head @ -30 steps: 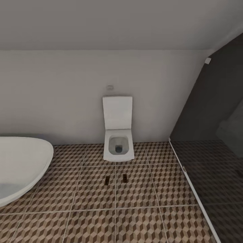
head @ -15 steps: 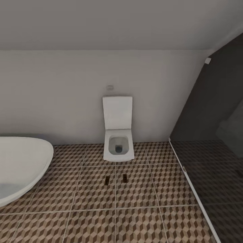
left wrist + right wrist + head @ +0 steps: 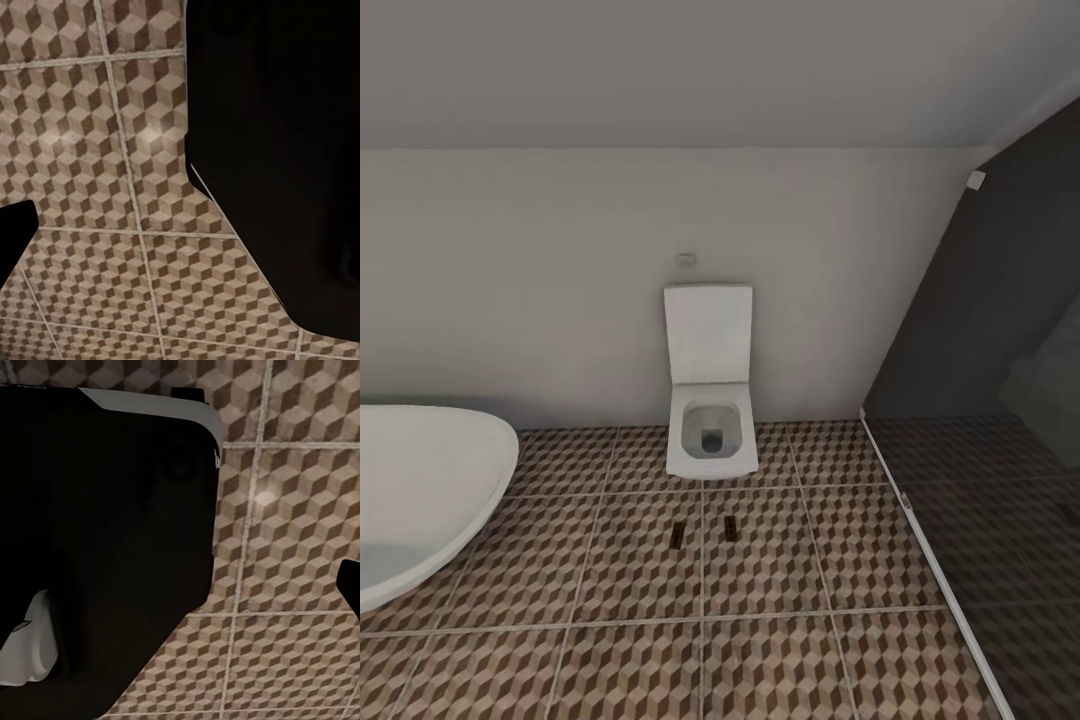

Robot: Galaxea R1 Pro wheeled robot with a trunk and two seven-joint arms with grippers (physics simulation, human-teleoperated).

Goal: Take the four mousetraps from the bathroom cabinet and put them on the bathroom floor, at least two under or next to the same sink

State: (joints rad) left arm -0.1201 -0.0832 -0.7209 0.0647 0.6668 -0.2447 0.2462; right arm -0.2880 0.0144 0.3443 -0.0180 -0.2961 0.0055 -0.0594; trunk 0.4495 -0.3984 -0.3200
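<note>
On the floor before the toilet lay two mousetraps, side by side, a grout line between them. Tub at left, dark shower glass at right. My jaws' state: couldn't tell, either arm.

Two mousetraps, small dark flat rectangles, lie on the bathroom floor a little below the centre of the head view: one left of a pale grout line, the other right of it. They lie near each other, apart, long sides roughly parallel. The floor's square tiles carry a brown, beige and white cube pattern.
</note>
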